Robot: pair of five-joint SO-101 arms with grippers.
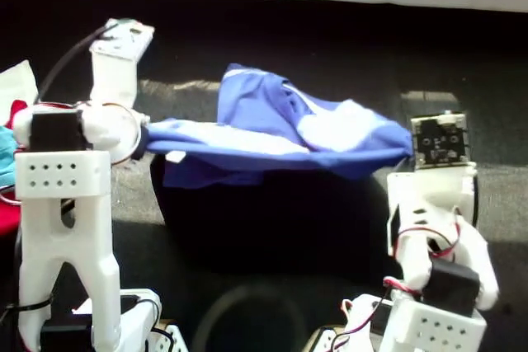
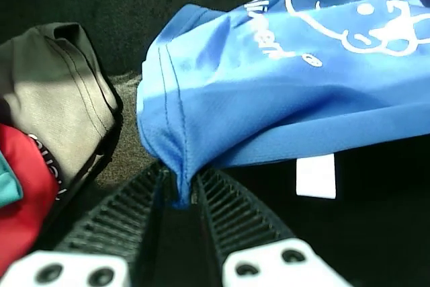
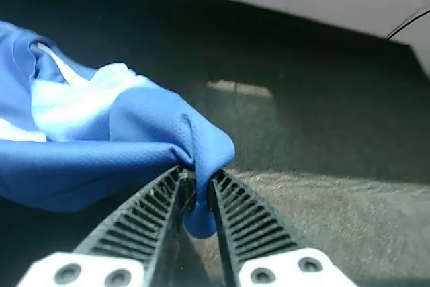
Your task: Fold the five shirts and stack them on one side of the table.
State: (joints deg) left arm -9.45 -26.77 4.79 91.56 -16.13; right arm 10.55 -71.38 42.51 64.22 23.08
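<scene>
**Blue shirt held up between the two tools**

The left tool (image 2: 178, 191) is closed on a hemmed edge of the blue shirt (image 2: 282, 92), with the cloth pinched between its ribbed fingers. The right tool (image 3: 196, 189) is also closed, on a bunched corner at the opposite end of the shirt. Between them the shirt hangs stretched above the dark bench (image 1: 272, 55) and sags in the middle. A white label (image 2: 316, 176) shows under it. Near the shirt's left end lies a heap (image 2: 47, 132) of other shirts, grey, red and a little teal.

The cloth looks thin, light and very soft, so it will probably keep no shape and will drape wherever it is not held. The smooth knit may slip out of a small pinch. I judge the hems and seams, where the cloth is doubled, the safer places to hold.
</scene>
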